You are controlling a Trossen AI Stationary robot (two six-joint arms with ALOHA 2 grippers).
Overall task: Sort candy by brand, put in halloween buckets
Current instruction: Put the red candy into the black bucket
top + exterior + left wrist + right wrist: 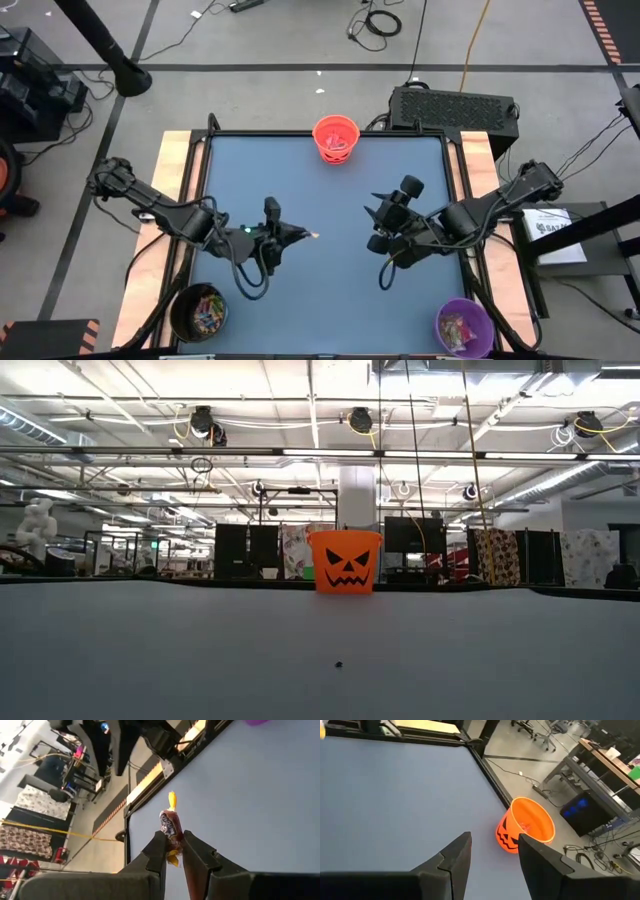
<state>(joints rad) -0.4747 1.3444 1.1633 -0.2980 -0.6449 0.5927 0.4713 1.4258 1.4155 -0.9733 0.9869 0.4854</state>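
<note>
My left gripper (298,236) hangs over the table's middle left, shut on one candy (170,822), a dark red wrapped sweet with yellow twisted ends. My right gripper (383,222) hovers open over the middle right with nothing between its fingers (495,850). The orange bucket (335,138) stands on its base at the far edge, with sweets inside. The black bucket (198,312) at the near left and the purple bucket (464,327) at the near right both hold candy. Neither gripper shows in the low view. My left gripper pinches the candy's wrapped body (172,834) between its two fingertips (159,847). The fingers come from the table's left, slanting down, and lie along the candy. One yellow twisted end (171,799) sticks out past the fingertips. The candy is lifted clear of the table.
The blue table top (330,290) lies open between the three buckets. A tiny dark speck (338,665) sits near the middle. Wooden strips (172,200) border the left and right sides, and a black case (452,108) stands behind the far right corner.
</note>
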